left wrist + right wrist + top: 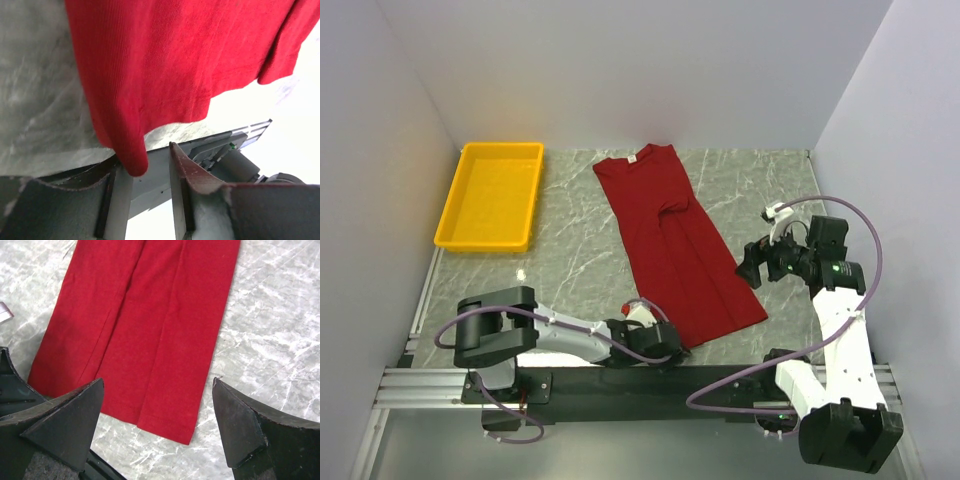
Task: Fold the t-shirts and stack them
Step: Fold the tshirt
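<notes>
Dark red and folded lengthwise into a long strip, the t-shirt (pixel 670 240) lies slantwise on the marbled table (pixel 570 270). Its collar with the white label (pixel 632 158) points toward the far wall and its hem toward the arms, well apart from the yellow tray (pixel 485 243) at the far left. The left pincer (pixel 147 160) sits low at the hem's near corner, fingers spread, the cloth corner dipping into the gap beside one finger without being squeezed, while the right pincer (pixel 157 381) hangs with fingers spread wide, just right of the hem end.
</notes>
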Robot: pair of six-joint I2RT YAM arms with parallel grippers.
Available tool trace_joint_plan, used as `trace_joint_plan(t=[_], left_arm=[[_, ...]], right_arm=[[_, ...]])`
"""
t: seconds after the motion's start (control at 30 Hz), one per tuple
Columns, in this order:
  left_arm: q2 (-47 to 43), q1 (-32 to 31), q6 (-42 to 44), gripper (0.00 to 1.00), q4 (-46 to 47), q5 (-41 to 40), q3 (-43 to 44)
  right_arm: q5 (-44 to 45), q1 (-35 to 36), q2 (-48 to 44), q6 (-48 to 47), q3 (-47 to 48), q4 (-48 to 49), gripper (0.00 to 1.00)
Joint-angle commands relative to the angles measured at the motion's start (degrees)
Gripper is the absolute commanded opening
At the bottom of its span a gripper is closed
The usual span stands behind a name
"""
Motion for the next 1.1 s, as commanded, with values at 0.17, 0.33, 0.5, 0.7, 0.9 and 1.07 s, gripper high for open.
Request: trace_joint_plan(t=[0.17,0.33,0.5,0.7,0.9,1.07], left_arm=[[0.4,-6.2,-11.9,0.54,-18.6,-8.3,3.2],[-3.0,-7.5,-15.0,0.61,-26.8,-10.2,3.8],[-7.6,-7.4,-18.4,0.61,-28.7,-11.8,-0.5],[-7.8,-5.5,-15.7,0.6,-23.2,-10.8,-3.6],[-5.9,-2.3,-14.3,0.6,-20.1,-10.3,-3.6],[-7.7,0.8,-14.3,0.58,-19.0,-11.2,-5.0]], right_arm=[[-3.2,-1.9,-0.6,-4.5,0.1,-4.0,0.95],[-4.7,-2.1,0.1,-4.2,0.5,-4.0,0.95],[-5.0,-2.2,0.2,-3.3,0.4,-3.4,0.95],[-4.6,-2.3,0.4,-3.3,0.4,-3.3,0.95],[-3.4,-2.5,0.0,-4.3,0.0,-4.0,0.95],[-2.7,-2.5,-0.3,-4.9,-0.1,-4.5,0.95]])
